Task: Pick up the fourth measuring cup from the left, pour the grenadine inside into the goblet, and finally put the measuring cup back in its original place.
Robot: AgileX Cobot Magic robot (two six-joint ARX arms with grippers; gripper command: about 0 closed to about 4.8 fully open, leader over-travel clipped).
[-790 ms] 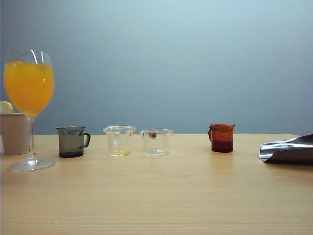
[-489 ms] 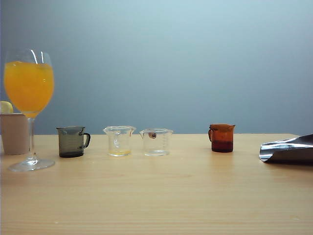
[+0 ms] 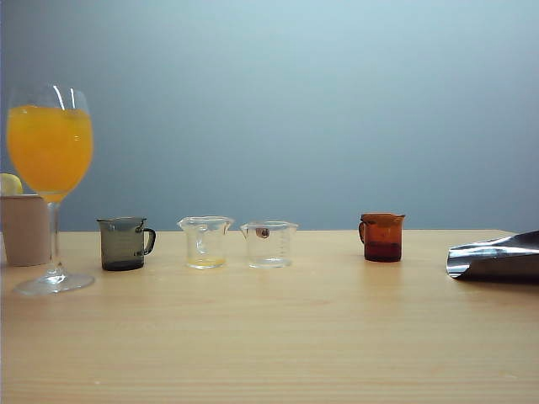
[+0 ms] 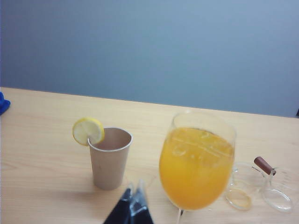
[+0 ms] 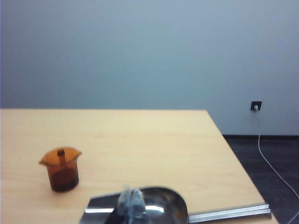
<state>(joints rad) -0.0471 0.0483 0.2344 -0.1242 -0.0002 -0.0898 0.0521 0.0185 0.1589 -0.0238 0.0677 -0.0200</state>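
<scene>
Across the pale wooden table (image 3: 278,337), nothing's been touched yet. Biggest thing out there: the tall clear stemmed goblet (image 3: 50,185), brimming with orange juice, far left in the exterior view. Beside it a beige paper cup (image 4: 110,158) wearing a lemon slice (image 4: 88,131). A shiny metal scoop (image 3: 495,257) lies at the right edge.

Now the target: the small amber-orange handled measuring cup (image 3: 382,236), fourth along the row, well apart from the clear cups, dark red grenadine (image 3: 383,252) low inside.

Right gripper (image 5: 132,201) hangs back above the scoop, fingers pressed together, empty. Left gripper (image 4: 134,204) sits near the goblet, tips looking closed too.

My call: the right gripper must spread wide first, come in level, clamp the cup's body and keep it upright on the long carry left.
</scene>
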